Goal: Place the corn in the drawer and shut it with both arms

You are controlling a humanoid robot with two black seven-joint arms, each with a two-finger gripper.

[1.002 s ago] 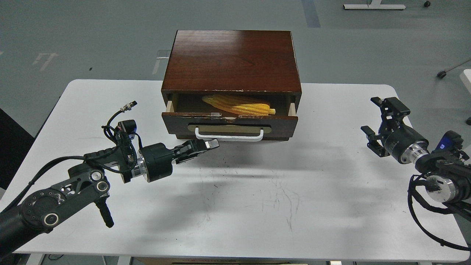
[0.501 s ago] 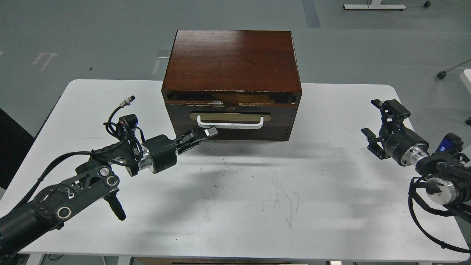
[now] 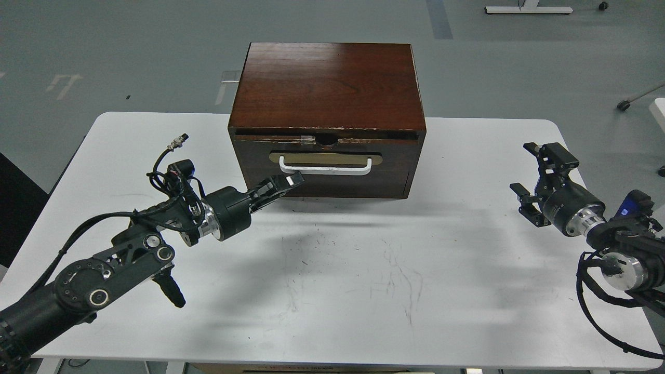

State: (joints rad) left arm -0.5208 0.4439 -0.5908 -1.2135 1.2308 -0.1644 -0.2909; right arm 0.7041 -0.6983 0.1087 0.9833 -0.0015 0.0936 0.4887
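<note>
The drawer (image 3: pixel 395 161), dark reddish-brown with a white bar handle (image 3: pixel 326 169) on a tan oval plate, sits almost shut in its wooden cabinet (image 3: pixel 327 83) on the white table (image 3: pixel 363 291). The corn is hidden inside. My left gripper (image 3: pixel 290 182) is shut, its tips pressed against the drawer front just under the left end of the handle. My right gripper (image 3: pixel 537 174) is open and empty, well to the right of the cabinet, above the table's right side.
The cabinet stands at the table's back middle. Grey floor lies beyond the table, with a white stand base (image 3: pixel 527 9) at the far top right.
The drawer has slid in from open to almost shut, hiding the corn. My left gripper moved forward with the drawer front. The right gripper shifted only slightly.
</note>
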